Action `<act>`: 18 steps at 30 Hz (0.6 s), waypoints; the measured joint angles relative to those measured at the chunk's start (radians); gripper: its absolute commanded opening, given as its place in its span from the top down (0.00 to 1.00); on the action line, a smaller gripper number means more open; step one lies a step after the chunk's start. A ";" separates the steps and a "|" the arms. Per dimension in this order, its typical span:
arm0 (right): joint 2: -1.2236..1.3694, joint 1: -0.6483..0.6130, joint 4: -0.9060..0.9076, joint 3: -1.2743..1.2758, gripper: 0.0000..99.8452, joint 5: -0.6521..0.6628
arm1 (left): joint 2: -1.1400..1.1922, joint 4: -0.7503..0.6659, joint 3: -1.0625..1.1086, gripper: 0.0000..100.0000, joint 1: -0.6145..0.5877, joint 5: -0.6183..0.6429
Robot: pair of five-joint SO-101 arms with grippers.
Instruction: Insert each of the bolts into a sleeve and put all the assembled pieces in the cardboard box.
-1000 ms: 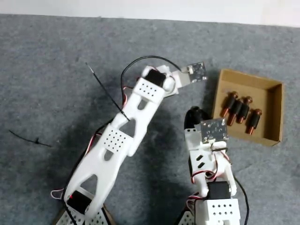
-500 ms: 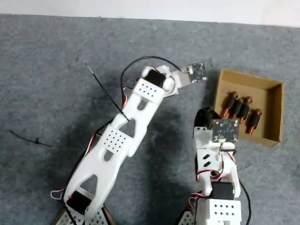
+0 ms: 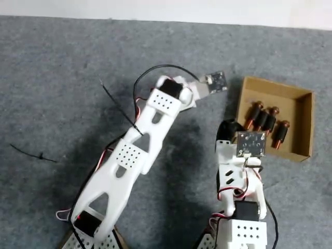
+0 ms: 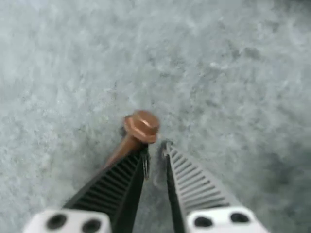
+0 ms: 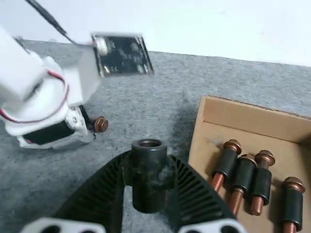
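My left gripper (image 4: 155, 148) is part shut beside a copper bolt (image 4: 141, 127). The shaft runs along one finger and the hex head sticks out past the tips, on the grey mat. From the right wrist view that bolt (image 5: 100, 124) shows beside the left gripper (image 5: 83, 121). My right gripper (image 5: 147, 162) is shut on a black sleeve (image 5: 147, 177), held upright with its open end up. In the high view the right gripper (image 3: 229, 129) hangs just left of the cardboard box (image 3: 298, 109). Several assembled pieces (image 3: 264, 122) lie side by side in the box (image 5: 252, 119).
A thin black wire (image 3: 116, 104) trails from the left arm. A black cable tie (image 3: 33, 154) lies on the mat at the far left. The mat's back edge meets a white wall behind the box.
The right arm has swung to the right toward the box with the sleeve in its grip. The left arm has shifted slightly, its wire with it.
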 measured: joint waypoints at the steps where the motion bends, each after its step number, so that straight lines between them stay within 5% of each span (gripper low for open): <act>1: 0.000 0.000 0.000 0.000 0.99 0.000 | 0.009 0.000 -0.005 0.94 -0.005 0.002; 9: 0.002 0.002 0.000 0.000 0.99 0.000 | 0.063 0.026 -0.044 0.94 -0.006 -0.137; 18: 0.002 0.002 0.000 0.000 0.99 0.000 | 0.066 0.026 -0.044 0.94 -0.006 -0.078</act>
